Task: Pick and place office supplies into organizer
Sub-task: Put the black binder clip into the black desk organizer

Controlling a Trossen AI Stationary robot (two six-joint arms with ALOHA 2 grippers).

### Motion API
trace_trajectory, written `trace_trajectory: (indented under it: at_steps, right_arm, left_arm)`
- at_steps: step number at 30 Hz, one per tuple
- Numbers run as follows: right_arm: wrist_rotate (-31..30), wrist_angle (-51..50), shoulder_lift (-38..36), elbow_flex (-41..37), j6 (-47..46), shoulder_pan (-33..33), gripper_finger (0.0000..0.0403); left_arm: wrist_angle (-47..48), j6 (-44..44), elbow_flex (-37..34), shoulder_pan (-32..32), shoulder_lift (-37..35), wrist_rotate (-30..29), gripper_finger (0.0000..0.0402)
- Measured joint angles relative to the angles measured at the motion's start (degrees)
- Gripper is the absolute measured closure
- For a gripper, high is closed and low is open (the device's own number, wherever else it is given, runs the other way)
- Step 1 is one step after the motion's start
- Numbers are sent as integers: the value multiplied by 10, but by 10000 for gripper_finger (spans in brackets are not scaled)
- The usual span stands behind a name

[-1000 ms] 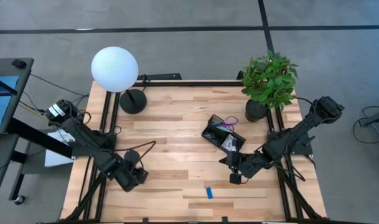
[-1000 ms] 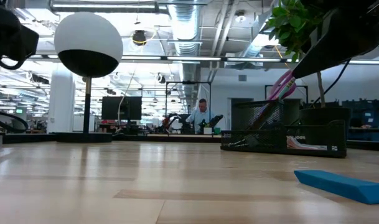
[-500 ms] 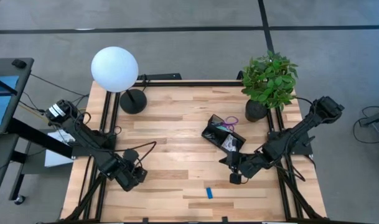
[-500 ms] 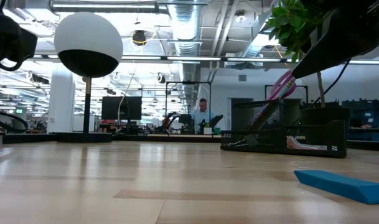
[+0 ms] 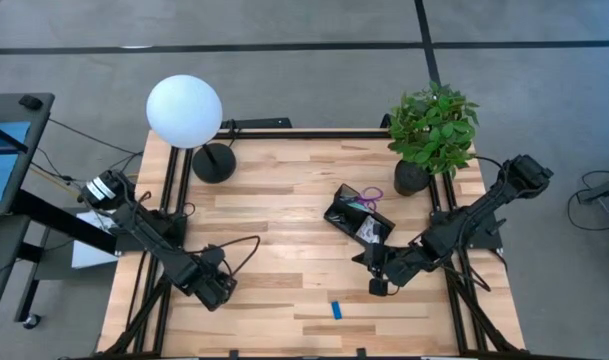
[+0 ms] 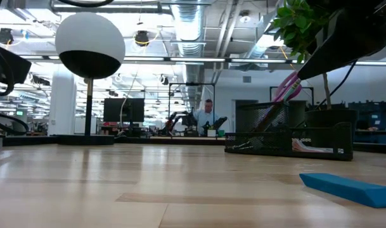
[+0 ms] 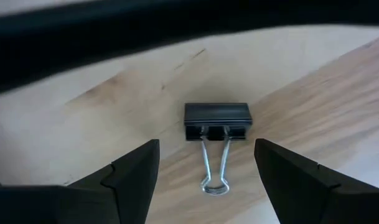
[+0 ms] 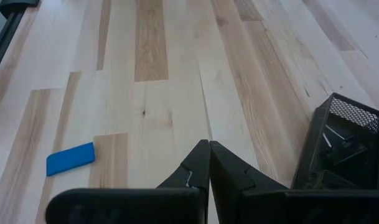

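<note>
Now your left jaws [image 7: 205, 171] are released, spread wide, with the black binder clip [image 7: 216, 121] on the surface just ahead, between them. Next, lower and squeeze it. Your right jaws [image 8: 209, 163] wait clenched, grasping nothing, near the organizer [image 8: 348, 146].

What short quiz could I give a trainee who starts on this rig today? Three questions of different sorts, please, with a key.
1. True or false: the right gripper is shut with nothing held.
2. What lies on the table between the open fingers of the left gripper?
A. a binder clip
B. a pen
C. a blue block
3. Fill in: the purple-handled scissors already stand in the ____.

Key
1. True; its fingers meet, and the blue block lies apart on the wood.
2. A; the black binder clip with wire handles.
3. organizer, near the potted plant.
</note>
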State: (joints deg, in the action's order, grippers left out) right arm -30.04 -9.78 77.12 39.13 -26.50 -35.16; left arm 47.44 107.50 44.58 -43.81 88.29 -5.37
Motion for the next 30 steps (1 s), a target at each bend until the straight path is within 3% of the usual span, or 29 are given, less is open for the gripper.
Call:
trace_trajectory:
  at_steps: [9, 17, 30]
  right_arm:
    - [0, 0, 0, 0, 0, 1, 398]
    - [0, 0, 0, 0, 0, 1, 398]
    - [0, 0, 0, 0, 0, 0, 398]
  left_arm:
    - [2, -1, 0, 2, 0, -54, 144]
    - [2, 2, 0, 2, 0, -41, 146]
    - [-39, 38, -36, 2, -4, -52, 221]
